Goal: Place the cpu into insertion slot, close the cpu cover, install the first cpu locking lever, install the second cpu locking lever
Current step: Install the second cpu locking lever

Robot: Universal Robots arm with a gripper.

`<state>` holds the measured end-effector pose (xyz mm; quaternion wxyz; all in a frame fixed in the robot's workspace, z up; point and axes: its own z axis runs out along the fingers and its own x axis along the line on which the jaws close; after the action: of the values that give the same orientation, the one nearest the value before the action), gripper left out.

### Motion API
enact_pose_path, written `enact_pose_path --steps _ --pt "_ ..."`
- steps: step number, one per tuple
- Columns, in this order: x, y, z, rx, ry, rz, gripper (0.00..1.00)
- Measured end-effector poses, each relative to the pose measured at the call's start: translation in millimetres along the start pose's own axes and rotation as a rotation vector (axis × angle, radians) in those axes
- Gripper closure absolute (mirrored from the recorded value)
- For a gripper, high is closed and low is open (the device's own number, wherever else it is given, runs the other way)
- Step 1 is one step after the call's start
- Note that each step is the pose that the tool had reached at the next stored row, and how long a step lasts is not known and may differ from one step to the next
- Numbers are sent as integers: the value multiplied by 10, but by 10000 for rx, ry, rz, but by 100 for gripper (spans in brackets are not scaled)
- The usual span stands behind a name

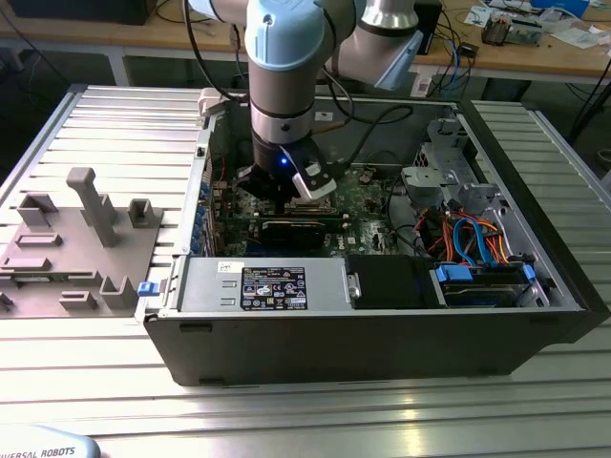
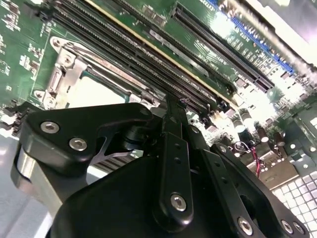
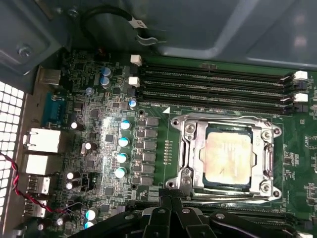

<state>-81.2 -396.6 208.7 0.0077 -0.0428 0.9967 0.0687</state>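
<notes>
cpu seated in insertion slot (cover down); end effector pinched together, empty.

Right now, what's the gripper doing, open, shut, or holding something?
Gripper: shut, fingers together and holding nothing, just beside the chip seated in its socket.

little text can be read; the label on the power supply is illegible.
</notes>
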Motion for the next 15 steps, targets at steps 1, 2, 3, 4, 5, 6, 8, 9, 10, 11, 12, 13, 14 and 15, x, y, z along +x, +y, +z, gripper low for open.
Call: enact_pose_path --steps 1,2,3,4,5,6,8,9,10,11,12,13,14,15 --pt "4 8 6 -1 -1 0 89" --pt "5 20 13 -2 0 0 89" --pt "4 35 20 -3 0 0 89" --pt "2 49 26 -2 -1 0 89" --pt "1 69 36 -2 -1 0 89" --pt "0 83 43 -2 -1 1 89" --pt "-3 117 66 -5 -1 1 89" --pt "-3 120 71 -7 -3 0 89" --pt "-5 122 78 -13 -2 -2 89" --pt "-5 122 84 -14 -3 -2 89" --pt "-4 121 93 -16 -3 -2 89" --pt "-4 120 106 -21 -6 -1 89" --pt "-4 118 117 -17 -3 1 89" --pt "-3 116 124 -13 -2 1 89"
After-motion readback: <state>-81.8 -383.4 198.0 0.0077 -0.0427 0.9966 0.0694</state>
